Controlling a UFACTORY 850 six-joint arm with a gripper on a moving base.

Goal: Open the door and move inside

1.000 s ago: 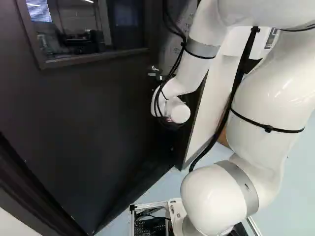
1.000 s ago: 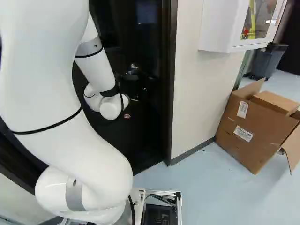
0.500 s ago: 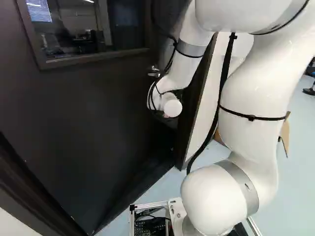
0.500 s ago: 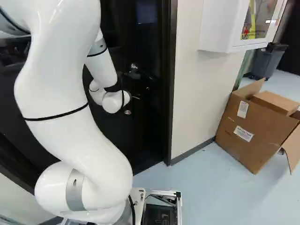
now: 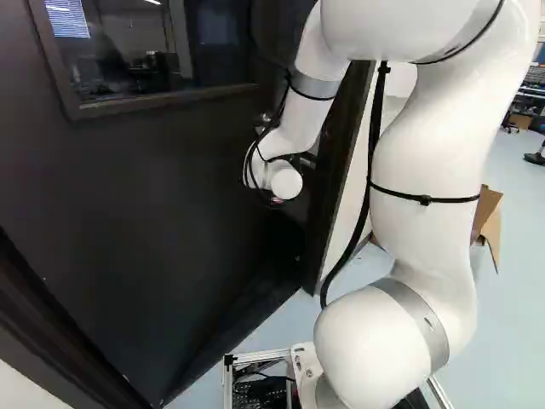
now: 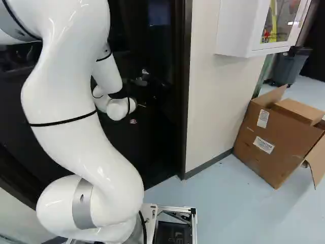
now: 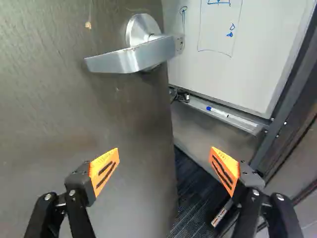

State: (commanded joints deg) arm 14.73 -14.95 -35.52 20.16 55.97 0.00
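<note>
The dark door [image 5: 153, 213] fills much of the left base view; its lever handle [image 5: 262, 121] is partly hidden by the arm. Below the handle there, the gripper [image 5: 274, 202] barely shows under the white wrist. In the wrist view the door [image 7: 84, 114] stands ajar, its latch edge free of the frame. The silver lever [image 7: 124, 58] lies ahead of the gripper [image 7: 165, 171], untouched. The fingers are wide apart with nothing gripped: one pad [image 7: 105, 170] is over the door's face, the other [image 7: 224, 170] over the gap beyond its edge.
Through the gap show a whiteboard [image 7: 233, 54], its marker tray [image 7: 223, 115] and dark carpet [image 7: 190, 198]. The door frame [image 6: 184, 91] and a pale wall [image 6: 213, 101] stand right of the door. Farther right are a white wall cabinet [image 6: 238, 30] and a cardboard box [image 6: 274, 142].
In the left base view the wrist and gripper have shifted left and slightly up, away from the frame side, and the upper arm has swung left. Base and door show no visible movement.
</note>
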